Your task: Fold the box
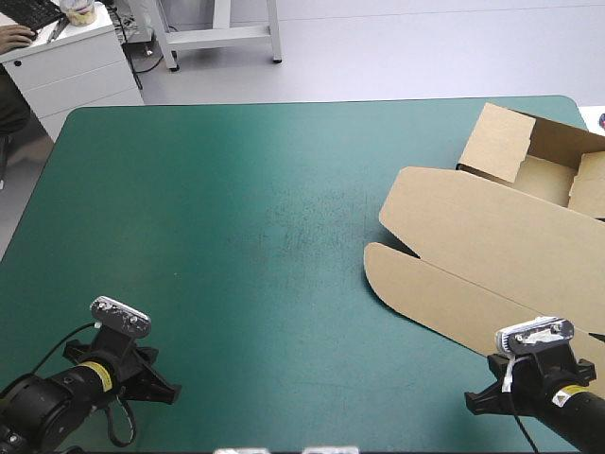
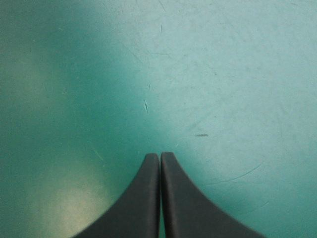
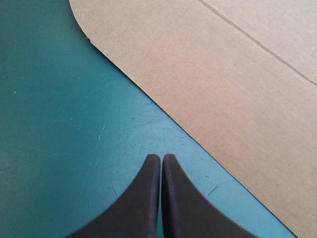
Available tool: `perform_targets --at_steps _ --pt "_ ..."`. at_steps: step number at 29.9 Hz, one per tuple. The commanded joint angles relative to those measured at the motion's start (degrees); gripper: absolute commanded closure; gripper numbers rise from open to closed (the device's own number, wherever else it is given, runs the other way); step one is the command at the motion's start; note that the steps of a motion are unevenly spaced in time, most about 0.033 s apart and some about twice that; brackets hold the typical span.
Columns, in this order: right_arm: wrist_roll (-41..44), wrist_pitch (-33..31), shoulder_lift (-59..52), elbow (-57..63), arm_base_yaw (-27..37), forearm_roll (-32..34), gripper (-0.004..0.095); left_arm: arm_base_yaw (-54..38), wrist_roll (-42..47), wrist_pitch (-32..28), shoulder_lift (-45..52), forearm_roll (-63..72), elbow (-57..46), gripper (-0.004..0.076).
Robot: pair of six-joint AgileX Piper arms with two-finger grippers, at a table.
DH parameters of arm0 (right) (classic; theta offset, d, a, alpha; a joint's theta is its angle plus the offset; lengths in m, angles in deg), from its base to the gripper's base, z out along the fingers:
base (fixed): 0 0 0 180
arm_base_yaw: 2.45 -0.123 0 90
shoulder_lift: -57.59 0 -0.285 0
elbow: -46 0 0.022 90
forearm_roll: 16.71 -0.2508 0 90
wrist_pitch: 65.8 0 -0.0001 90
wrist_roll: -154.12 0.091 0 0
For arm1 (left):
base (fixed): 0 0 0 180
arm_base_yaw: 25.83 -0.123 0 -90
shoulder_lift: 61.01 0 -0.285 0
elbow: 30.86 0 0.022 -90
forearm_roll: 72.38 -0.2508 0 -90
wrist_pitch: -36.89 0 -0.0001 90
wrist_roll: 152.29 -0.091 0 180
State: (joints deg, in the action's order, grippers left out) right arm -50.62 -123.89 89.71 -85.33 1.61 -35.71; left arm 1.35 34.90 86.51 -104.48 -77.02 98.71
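High view, box (image 1: 473, 246) walls half-raised, left fingers (image 2: 143, 198) clenched, right fingers (image 3: 143, 198) clenched beside box.

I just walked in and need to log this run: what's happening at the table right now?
Nothing is held right now. The brown box lies on the right side of the teal-green table, with walls raised at its far end and its long panels flat. The left pincer is shut over bare table. The right pincer is shut beside the box's flat near edge, not touching it.
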Motion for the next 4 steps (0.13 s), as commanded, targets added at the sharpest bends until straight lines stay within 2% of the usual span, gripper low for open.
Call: perform_targets --at_steps 1,4 --pt "-0.52 2.98 0.26 -1.48 0.0 -1.6 0.0913 0.26 0.03 -2.72 -0.05 -0.1 1.35 0.0734" --pt "-0.52 2.98 0.26 -1.48 0.0 -1.6 0.0913 0.26 0.03 -2.72 -0.05 -0.1 1.35 0.0734"
